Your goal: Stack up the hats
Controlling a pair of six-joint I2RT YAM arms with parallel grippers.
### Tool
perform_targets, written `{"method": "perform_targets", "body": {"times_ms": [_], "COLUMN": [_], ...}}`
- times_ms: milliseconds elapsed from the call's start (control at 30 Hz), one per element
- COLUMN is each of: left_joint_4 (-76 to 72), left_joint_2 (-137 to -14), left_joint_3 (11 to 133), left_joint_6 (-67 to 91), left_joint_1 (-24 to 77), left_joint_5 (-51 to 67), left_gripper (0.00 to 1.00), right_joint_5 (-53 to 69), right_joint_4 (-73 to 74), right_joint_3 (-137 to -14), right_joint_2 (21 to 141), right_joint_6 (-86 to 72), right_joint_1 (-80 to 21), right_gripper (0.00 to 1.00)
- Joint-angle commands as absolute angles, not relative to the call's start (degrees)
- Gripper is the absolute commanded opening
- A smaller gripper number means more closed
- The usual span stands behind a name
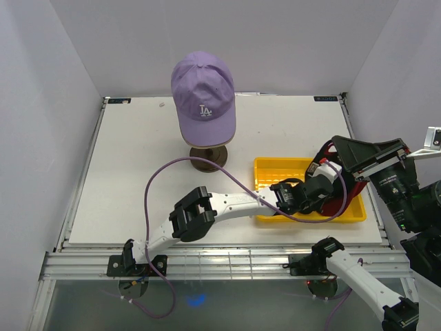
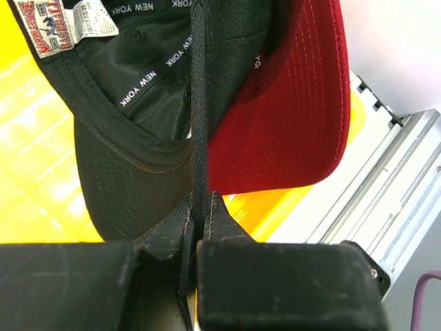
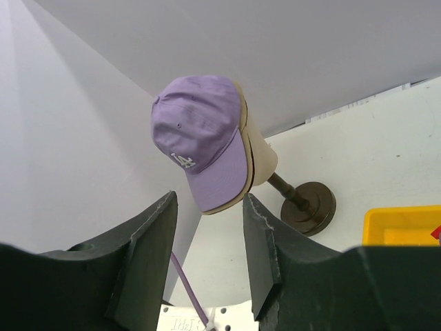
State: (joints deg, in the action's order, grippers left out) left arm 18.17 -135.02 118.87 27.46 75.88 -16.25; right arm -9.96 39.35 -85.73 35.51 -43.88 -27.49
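Top view: lavender cap [image 1: 203, 93] sits on the mannequin head at 12 o'clock of the worktop [image 1: 124, 172], with the stand [image 1: 209, 158] under it. Yellow tray [image 1: 270, 172] at 4 o'clock, close to the front edge, red cap [image 1: 346, 196] in its right end. Left arm [image 1: 231, 203] reaches into the tray. Right fingers [image 1: 365, 148] hang over the tray's right end. Side walls are close to the worktop edges.

Left wrist: left fingers [image 2: 213, 221] clenched on a thin black strip of the black cap [image 2: 138, 138], which lies inside up and touches the red cap at 2 o'clock. Tray underneath, metal rail [image 2: 400, 179] at 4 o'clock.

Right wrist: right fingers part open, nothing between them. Lavender cap at 12 o'clock, well apart.
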Motion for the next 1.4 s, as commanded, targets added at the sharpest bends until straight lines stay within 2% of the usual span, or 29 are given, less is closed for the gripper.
{"method": "perform_targets", "body": {"times_ms": [0, 467, 667, 833, 1000, 1367], "left_joint_4": [20.1, 19.3, 11.2, 2.6, -2.5, -3.2], "left_joint_2": [-129.7, -114.2, -103.2, -96.2, -94.8, -97.2], "left_joint_3": [121.6, 112.5, 100.6, 93.8, 95.4, 111.0], "left_joint_6": [28.8, 43.9, 50.2, 55.9, 59.9, 64.2], "left_joint_1": [76.1, 73.5, 70.8, 63.3, 56.2, 45.9], "left_joint_5": [-15.6, -9.1, -7.3, -0.3, 7.3, 13.7], "left_gripper": [0.00, 0.00, 0.00, 0.00, 0.00, 0.00], "right_joint_5": [-10.8, -9.8, -9.1, -8.3, -7.9, -1.9], "right_joint_4": [38.3, 37.0, 35.9, 33.8, 32.1, 30.1], "right_joint_3": [-87.9, -89.1, -91.4, -93.5, -96.2, -107.3], "right_joint_2": [35.6, 37.3, 39.5, 42.1, 45.6, 58.5], "right_joint_6": [-42.7, -43.7, -43.8, -44.1, -44.2, -46.7], "right_joint_1": [-27.5, -27.5, -27.5, -27.5, -27.5, -27.6], "right_gripper": [0.49, 0.48, 0.48, 0.48, 0.48, 0.48]}}
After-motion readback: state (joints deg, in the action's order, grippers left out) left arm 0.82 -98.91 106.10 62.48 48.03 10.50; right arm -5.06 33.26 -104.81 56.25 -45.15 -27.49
